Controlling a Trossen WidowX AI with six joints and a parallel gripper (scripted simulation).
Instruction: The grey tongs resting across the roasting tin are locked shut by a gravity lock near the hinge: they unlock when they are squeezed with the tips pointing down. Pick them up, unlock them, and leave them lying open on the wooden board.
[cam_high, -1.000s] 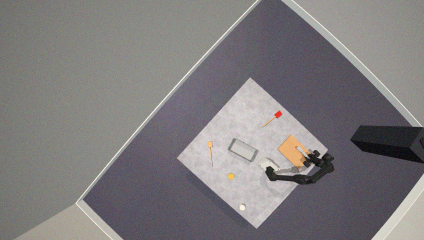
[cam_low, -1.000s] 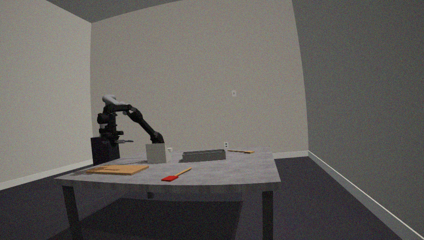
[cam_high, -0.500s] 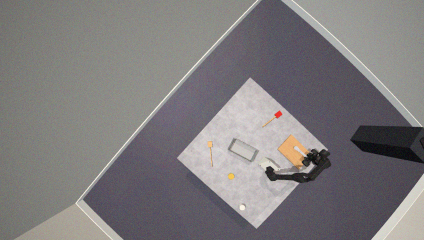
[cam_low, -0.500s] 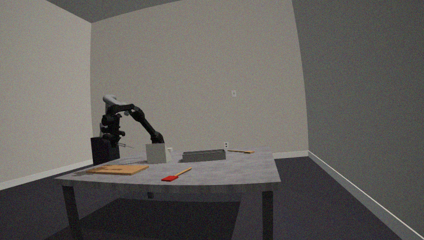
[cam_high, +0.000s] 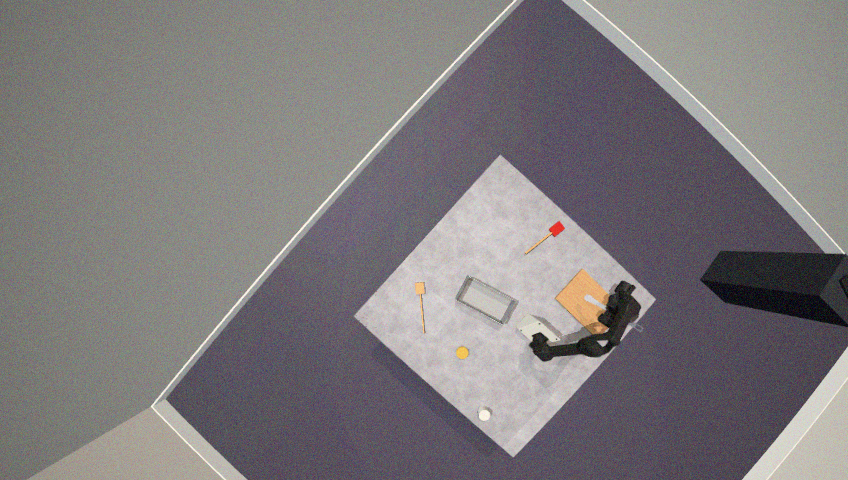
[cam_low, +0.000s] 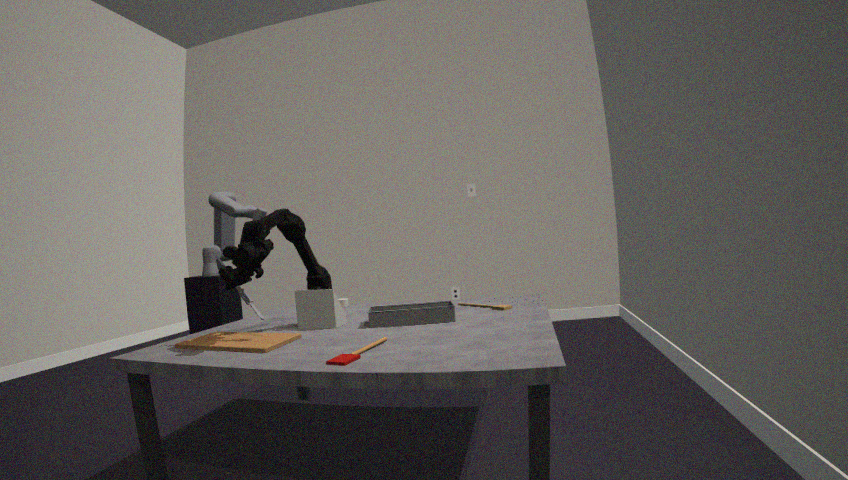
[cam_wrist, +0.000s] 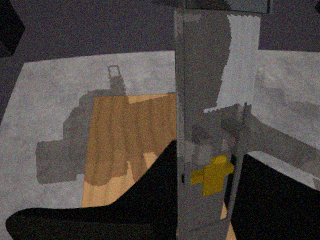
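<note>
My gripper (cam_low: 233, 281) (cam_wrist: 195, 146) is shut on the grey tongs (cam_high: 595, 301) (cam_low: 252, 304) (cam_wrist: 245, 65) and holds them in the air. In the exterior view one end of the tongs slants steeply down to the right. In the wrist view the tongs run up the frame between the black fingers, with a yellow piece inside them. Whether they are locked is not clear. The wooden board (cam_high: 580, 285) (cam_low: 279, 342) (cam_wrist: 91, 195) lies below, partly under the arm's shadow. The roasting tin (cam_high: 493, 290) (cam_low: 411, 315) has no tongs across it.
The white base block (cam_high: 535, 327) (cam_low: 315, 309) stands between board and tin. A red-headed spatula (cam_high: 556, 228) (cam_low: 343, 359) lies near the board. A wooden spatula (cam_high: 420, 288) (cam_low: 499, 307), a yellow disc (cam_high: 462, 352) and a white cup (cam_high: 484, 414) are farther off. The table edge is near the board.
</note>
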